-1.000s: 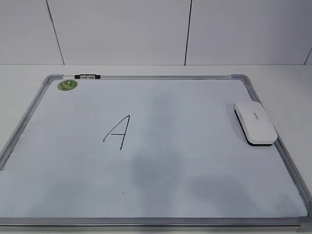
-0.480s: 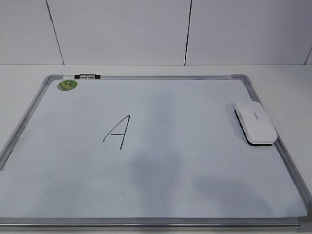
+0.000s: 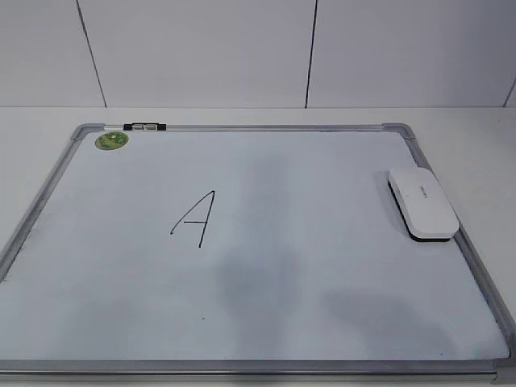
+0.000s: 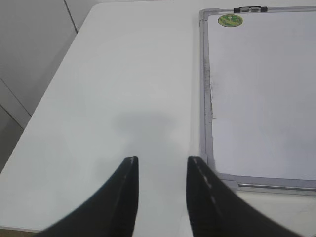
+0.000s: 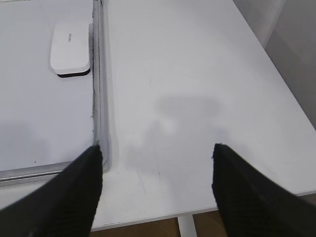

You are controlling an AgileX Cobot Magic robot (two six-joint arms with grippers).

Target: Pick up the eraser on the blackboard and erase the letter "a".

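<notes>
The white eraser (image 3: pixel 422 204) lies flat on the blackboard (image 3: pixel 266 127), a white board with a silver frame, near its right edge. It also shows in the right wrist view (image 5: pixel 70 49), far up left of my right gripper. A tall black capital "A" (image 3: pixel 194 219) is drawn left of the board's centre. No small lowercase "a" shows in any view. My left gripper (image 4: pixel 163 159) is open and empty over the bare table, left of the board's frame (image 4: pixel 205 98). My right gripper (image 5: pixel 157 147) is open and empty over the table, right of the frame (image 5: pixel 98 74). Neither gripper shows in the exterior view.
A round green sticker (image 3: pixel 112 141) and a small black-and-silver clip (image 3: pixel 145 126) sit at the board's far left corner; both also show in the left wrist view, sticker (image 4: pixel 230 19) and clip (image 4: pixel 250 9). The table's front edge (image 5: pixel 197 210) lies below my right gripper. A wall stands behind.
</notes>
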